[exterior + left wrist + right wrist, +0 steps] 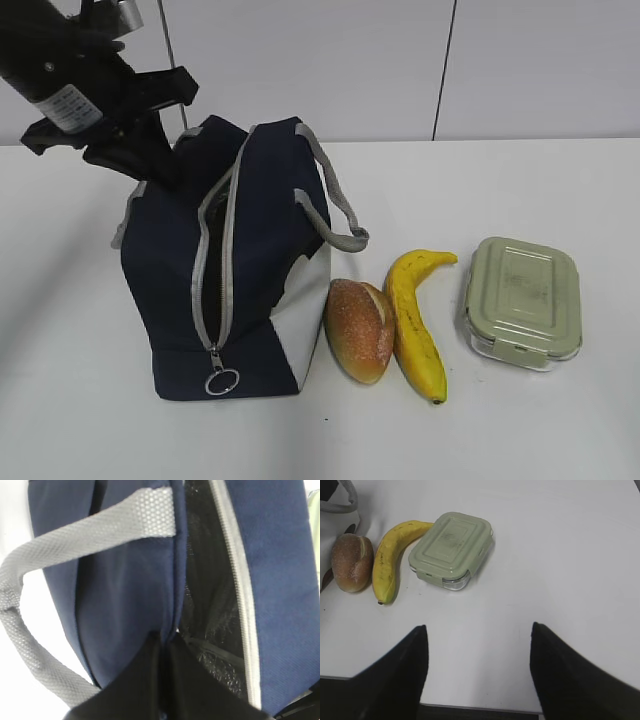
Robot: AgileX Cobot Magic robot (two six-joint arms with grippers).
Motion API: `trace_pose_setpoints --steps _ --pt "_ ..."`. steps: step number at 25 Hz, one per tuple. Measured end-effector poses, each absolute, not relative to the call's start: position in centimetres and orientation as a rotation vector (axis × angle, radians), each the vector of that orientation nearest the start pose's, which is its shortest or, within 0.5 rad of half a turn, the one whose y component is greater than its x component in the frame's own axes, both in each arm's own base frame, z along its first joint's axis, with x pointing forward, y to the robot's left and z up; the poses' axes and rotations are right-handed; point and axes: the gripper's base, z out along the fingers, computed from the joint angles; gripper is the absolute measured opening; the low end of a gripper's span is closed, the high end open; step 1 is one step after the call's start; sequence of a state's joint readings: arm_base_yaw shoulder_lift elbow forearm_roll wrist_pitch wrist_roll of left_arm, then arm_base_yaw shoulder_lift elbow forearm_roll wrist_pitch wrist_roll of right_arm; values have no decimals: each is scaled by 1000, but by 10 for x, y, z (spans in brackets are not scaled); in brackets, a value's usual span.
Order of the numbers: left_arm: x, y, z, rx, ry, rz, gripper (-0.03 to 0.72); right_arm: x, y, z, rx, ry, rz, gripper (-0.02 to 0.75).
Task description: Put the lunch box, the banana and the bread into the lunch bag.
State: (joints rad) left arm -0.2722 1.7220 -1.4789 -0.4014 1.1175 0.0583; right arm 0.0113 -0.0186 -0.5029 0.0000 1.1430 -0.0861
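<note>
The left gripper (162,645) is clamped on the lunch bag's (170,270) left zipper edge, presumably to hold the mouth open. The right gripper (477,672) hangs empty, jaws apart, above the table (560,555). Bread (358,329), banana (415,320) and lunch box (523,300) lie beside the bag, unpacked.

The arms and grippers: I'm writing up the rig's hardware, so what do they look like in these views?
The left arm is matte black, with a white printed label on its round link and a silver cylindrical part at the top. Its left gripper has flat black fingers. The right gripper shows two broad, plain black fingers. No cables can be made out.
</note>
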Motion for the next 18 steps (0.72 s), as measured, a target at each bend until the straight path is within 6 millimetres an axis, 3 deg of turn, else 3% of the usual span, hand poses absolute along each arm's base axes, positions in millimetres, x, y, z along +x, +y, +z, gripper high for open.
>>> trace_pose_setpoints --steps 6,9,18 --pt "338 -127 299 293 2814 -596 0 -12 3 274 -106 2085 -1 474" --pt "338 -127 299 293 2814 -596 -1 -1 7 281 -105 2080 54 474" --pt "338 -127 299 293 2814 -596 -1 82 13 286 -38 2220 173 474"
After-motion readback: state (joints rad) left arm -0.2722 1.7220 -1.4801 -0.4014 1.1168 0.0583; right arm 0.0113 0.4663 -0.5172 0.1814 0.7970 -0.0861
